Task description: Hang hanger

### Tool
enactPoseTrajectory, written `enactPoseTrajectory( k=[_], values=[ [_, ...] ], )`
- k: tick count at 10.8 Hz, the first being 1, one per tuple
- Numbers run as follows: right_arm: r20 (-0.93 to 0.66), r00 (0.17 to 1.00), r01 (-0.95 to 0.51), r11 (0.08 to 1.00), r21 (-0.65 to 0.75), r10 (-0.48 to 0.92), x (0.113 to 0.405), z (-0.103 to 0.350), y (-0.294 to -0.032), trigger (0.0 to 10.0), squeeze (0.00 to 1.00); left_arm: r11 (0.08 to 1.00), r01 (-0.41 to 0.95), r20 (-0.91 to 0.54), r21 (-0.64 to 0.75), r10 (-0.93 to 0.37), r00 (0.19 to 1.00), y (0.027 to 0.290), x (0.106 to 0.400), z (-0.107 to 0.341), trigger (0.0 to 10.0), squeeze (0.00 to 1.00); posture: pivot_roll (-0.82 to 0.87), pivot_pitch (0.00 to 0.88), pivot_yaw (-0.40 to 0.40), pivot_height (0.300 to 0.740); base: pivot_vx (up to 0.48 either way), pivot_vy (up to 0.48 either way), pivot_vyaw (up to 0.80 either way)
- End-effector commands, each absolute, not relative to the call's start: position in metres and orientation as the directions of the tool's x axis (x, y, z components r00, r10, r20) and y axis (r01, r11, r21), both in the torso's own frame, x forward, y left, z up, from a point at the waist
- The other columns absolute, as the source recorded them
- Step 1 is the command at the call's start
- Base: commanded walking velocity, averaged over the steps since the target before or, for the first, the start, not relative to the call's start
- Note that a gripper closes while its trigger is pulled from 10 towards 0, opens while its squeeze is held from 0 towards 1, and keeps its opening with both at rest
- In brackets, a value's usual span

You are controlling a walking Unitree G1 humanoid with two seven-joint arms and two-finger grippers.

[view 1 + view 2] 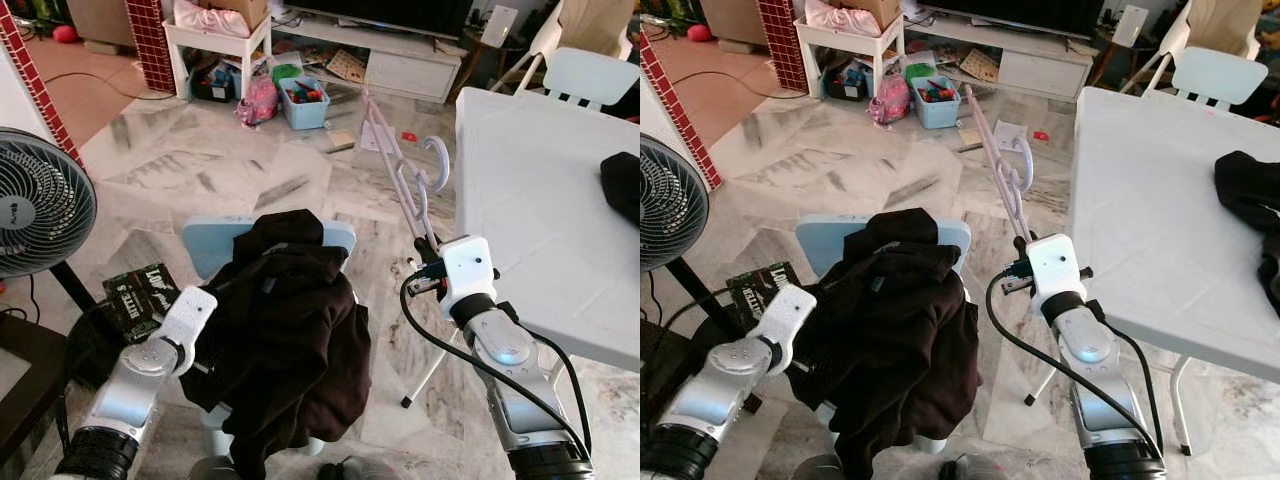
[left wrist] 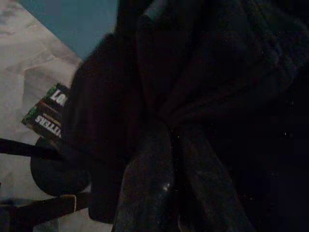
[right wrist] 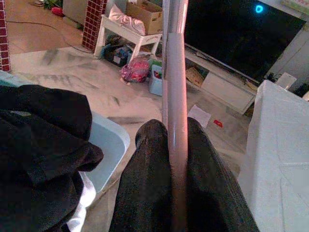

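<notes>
A pale pink plastic hanger sticks up and away from my right gripper, which is shut on its bar; the hook curls toward the white table. A dark brown garment is draped over a light blue chair in front of me. My left gripper is pushed into that garment from the left, with its black fingers shut on a fold of the cloth. In the eye views the cloth hides the left fingertips past the white wrist.
A white folding table stands close on my right with a black cloth on it and a white chair behind. A floor fan is at my left, a green packet lies on the marble floor, and toy bins stand by the TV cabinet.
</notes>
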State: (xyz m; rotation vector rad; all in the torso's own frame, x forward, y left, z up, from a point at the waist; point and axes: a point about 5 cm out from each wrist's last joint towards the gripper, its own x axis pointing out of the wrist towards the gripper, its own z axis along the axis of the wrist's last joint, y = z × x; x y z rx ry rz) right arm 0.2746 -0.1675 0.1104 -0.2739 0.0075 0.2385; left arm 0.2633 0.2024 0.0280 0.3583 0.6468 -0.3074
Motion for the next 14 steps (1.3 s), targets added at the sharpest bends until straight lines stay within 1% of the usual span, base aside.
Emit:
enactPoseTrajectory(
  k=[1,2,3,5,6,7,8,9,11,13,14],
  values=[
    [-0.027,0.971,-0.237,0.931,-0.276,0.239,0.276,0.114,-0.168,10.0,0.00,0.901,0.377,-0.600,0.216,-0.182,0.779,0.199,0.269,0.034,0.4,0.00,-0.05,0.000,-0.102,0.740,0.000,0.000,0.00],
    [-0.027,0.971,-0.237,0.931,-0.276,0.239,0.277,0.114,-0.168,10.0,0.00,0.905,0.377,-0.587,0.198,-0.198,0.785,0.195,0.270,0.037,0.0,0.00,-0.05,0.000,-0.102,0.740,0.000,0.000,0.00],
    [-0.026,0.971,-0.234,0.932,-0.277,0.236,0.277,0.114,-0.168,10.0,0.00,0.905,0.390,-0.578,0.170,-0.229,0.783,0.186,0.271,0.038,0.0,0.00,-0.05,0.000,-0.102,0.740,0.000,0.000,0.00],
    [-0.027,0.972,-0.233,0.932,-0.278,0.235,0.277,0.114,-0.168,10.0,0.00,0.893,0.417,-0.592,0.171,-0.245,0.768,0.182,0.269,0.035,0.0,0.00,-0.06,0.000,-0.099,0.740,0.000,0.000,0.00],
    [-0.027,0.972,-0.232,0.932,-0.279,0.234,0.276,0.114,-0.168,10.0,0.00,0.901,0.386,-0.582,0.199,-0.208,0.786,0.188,0.269,0.035,0.0,0.00,-0.06,0.000,-0.101,0.740,0.000,0.000,0.00],
    [-0.026,0.972,-0.232,0.932,-0.279,0.234,0.276,0.114,-0.168,10.0,0.00,0.918,0.321,-0.551,0.234,-0.146,0.822,0.197,0.273,0.038,0.0,0.00,-0.05,0.000,-0.103,0.740,0.000,0.000,0.00],
    [-0.026,0.971,-0.235,0.932,-0.277,0.237,0.277,0.114,-0.167,10.0,0.00,0.928,0.276,-0.534,0.250,-0.105,0.839,0.204,0.277,0.041,3.4,0.00,-0.05,0.000,-0.104,0.740,0.000,0.000,0.00],
    [-0.026,0.970,-0.239,0.931,-0.276,0.241,0.277,0.114,-0.166,10.0,0.00,0.921,0.306,-0.564,0.239,-0.125,0.816,0.202,0.275,0.037,10.0,0.00,-0.05,0.000,-0.107,0.740,0.000,0.000,0.00],
    [-0.025,0.969,-0.241,0.930,-0.276,0.244,0.277,0.115,-0.166,10.0,0.00,0.899,0.365,-0.575,0.241,-0.170,0.800,0.193,0.272,0.035,10.0,0.00,-0.05,0.000,-0.108,0.740,0.000,0.000,0.00],
    [-0.028,0.969,-0.245,0.929,-0.277,0.247,0.276,0.114,-0.165,10.0,0.00,0.862,0.398,-0.541,0.313,-0.183,0.821,0.186,0.271,0.036,10.0,0.00,-0.05,0.000,-0.111,0.740,0.000,0.000,0.00],
    [-0.028,0.968,-0.247,0.929,-0.276,0.250,0.277,0.114,-0.164,10.0,0.00,0.866,0.388,-0.508,0.316,-0.191,0.840,0.182,0.273,0.039,10.0,0.00,-0.05,0.000,-0.111,0.740,0.000,0.000,0.00]
  ],
)
